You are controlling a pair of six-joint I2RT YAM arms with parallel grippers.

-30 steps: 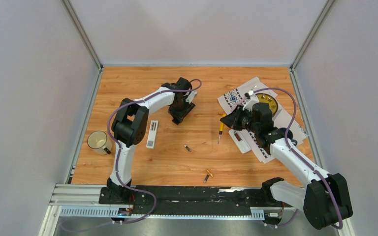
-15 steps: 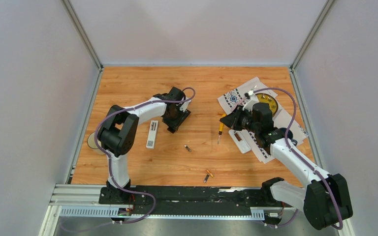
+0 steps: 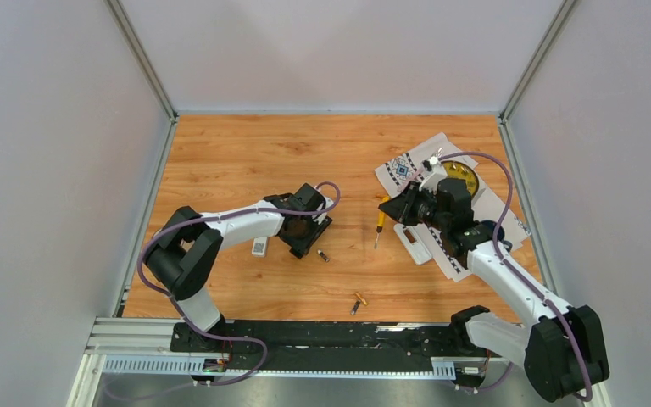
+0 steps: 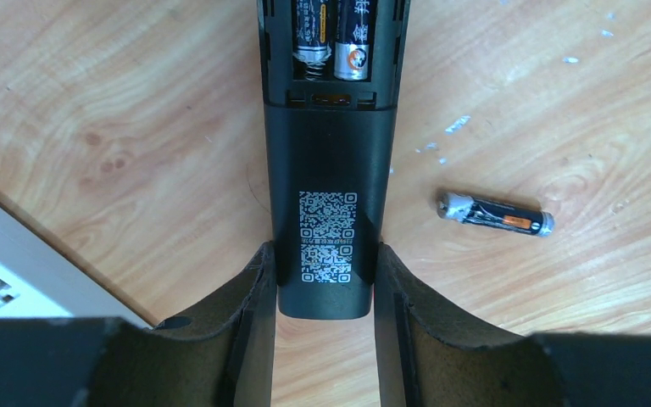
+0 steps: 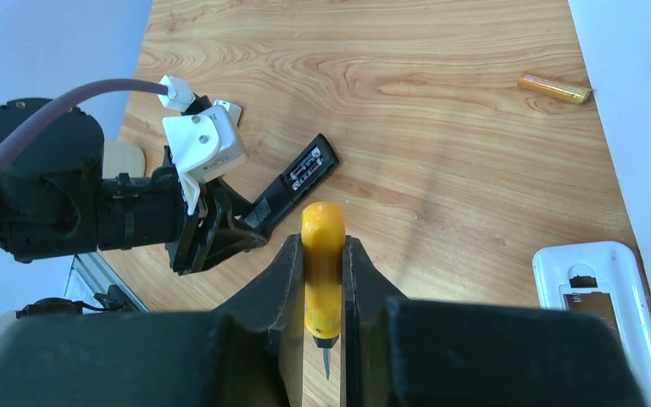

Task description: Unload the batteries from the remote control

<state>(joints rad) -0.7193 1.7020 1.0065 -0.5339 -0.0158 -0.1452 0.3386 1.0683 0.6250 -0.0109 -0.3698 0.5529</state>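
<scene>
My left gripper (image 4: 325, 263) is shut on the end of a black remote control (image 4: 326, 170) that lies on the wood. The remote's compartment is open and shows two batteries (image 4: 332, 34) inside. A loose dark battery (image 4: 496, 214) lies just right of the remote, and it also shows in the top view (image 3: 323, 255). An orange battery (image 3: 359, 298) lies nearer the front edge, touching a dark one. My right gripper (image 5: 323, 246) is shut on a yellow-handled screwdriver (image 5: 322, 254), held above the wood to the right of the black remote (image 5: 301, 180).
A white remote (image 3: 413, 242) lies back-up on the wood beside a patterned cloth (image 3: 403, 167) with a yellow disc (image 3: 462, 176). A white piece (image 3: 259, 247) shows under my left arm. The metal rail (image 3: 305, 343) runs along the near edge.
My left arm has swung from the far middle of the table toward the near side, bringing the black remote next to the loose dark battery. My right arm has not moved.
</scene>
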